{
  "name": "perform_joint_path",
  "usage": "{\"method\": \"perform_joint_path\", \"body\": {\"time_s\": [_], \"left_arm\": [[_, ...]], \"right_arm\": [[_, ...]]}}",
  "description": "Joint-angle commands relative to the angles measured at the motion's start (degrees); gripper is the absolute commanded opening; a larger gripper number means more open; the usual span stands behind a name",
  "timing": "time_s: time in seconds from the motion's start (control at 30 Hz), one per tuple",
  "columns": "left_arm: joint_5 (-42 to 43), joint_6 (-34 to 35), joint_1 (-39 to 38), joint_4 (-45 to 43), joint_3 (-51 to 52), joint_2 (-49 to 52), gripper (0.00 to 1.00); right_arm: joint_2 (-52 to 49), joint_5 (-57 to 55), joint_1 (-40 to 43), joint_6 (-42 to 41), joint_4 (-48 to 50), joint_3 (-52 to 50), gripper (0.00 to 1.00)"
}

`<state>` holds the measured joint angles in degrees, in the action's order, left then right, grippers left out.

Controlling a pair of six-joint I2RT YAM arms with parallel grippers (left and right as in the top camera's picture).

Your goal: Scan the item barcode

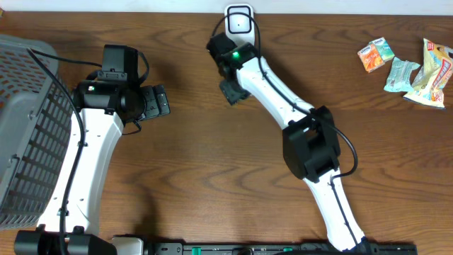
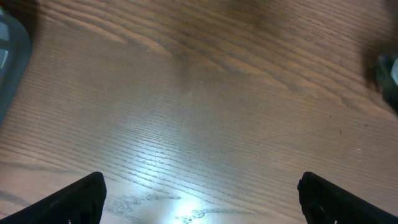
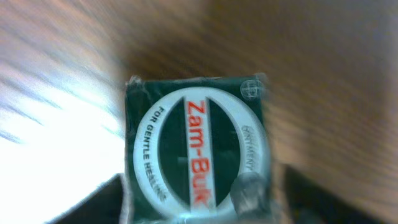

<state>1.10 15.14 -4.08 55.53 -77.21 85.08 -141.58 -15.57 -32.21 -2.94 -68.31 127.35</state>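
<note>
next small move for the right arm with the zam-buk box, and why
Probably open the right gripper fully and back off the Zam-Buk box: it lies between the fingers with a gap on one side, and only its label shows, no barcode yet for the white scanner.

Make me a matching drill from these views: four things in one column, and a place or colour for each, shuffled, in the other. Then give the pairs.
Column A
1. grey basket
2. snack packets
3. white scanner
4. Zam-Buk box

Column B
a. right end of the table, near its far edge
b. dark green, with red lettering on a white band
c. left edge of the table
d. middle of the table's far edge

Pairs: 1-c, 2-a, 3-d, 4-b
</note>
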Motion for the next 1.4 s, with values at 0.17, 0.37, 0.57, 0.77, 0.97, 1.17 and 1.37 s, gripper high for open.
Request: {"method": "perform_joint_path", "body": {"time_s": [0.17,0.37,0.57,0.77,0.97,1.17,1.37], "left_arm": [[-0.7,-0.3,0.0,0.1,-0.2,0.3,0.98],[-0.7,-0.3,0.0,0.1,-0.2,0.3,0.98],[-0.7,-0.3,0.0,0.1,-0.2,0.3,0.97],[-0.7,-0.3,0.0,0.1,-0.2,0.3,0.98],[-0.7,-0.3,0.0,0.1,-0.2,0.3,0.98],[-0.7,-0.3,0.0,0.1,-0.2,0.3,0.98],[-0.7,-0.3,0.0,0.1,-0.2,0.3,0.98]], "right_arm": [[1.9,8.6,6.4,-1.1,-3.9,0.0,0.99],[2.4,36.3,9.4,-5.4,-6.3,0.0,0.99],[2.4,43.4,11.0,-17.5,-9.3,0.0,0.95],[2.4,38.0,9.7,-28.0,-6.7,0.0,0.64],[2.4,23.1,8.3,-46.5,-5.2,0.0,0.75],[2.1,19.9,7.5,-54.5,-1.5,0.0,0.99],[1.7,13.6,6.7,-64.4,-1.5,-0.2,0.99]]}}
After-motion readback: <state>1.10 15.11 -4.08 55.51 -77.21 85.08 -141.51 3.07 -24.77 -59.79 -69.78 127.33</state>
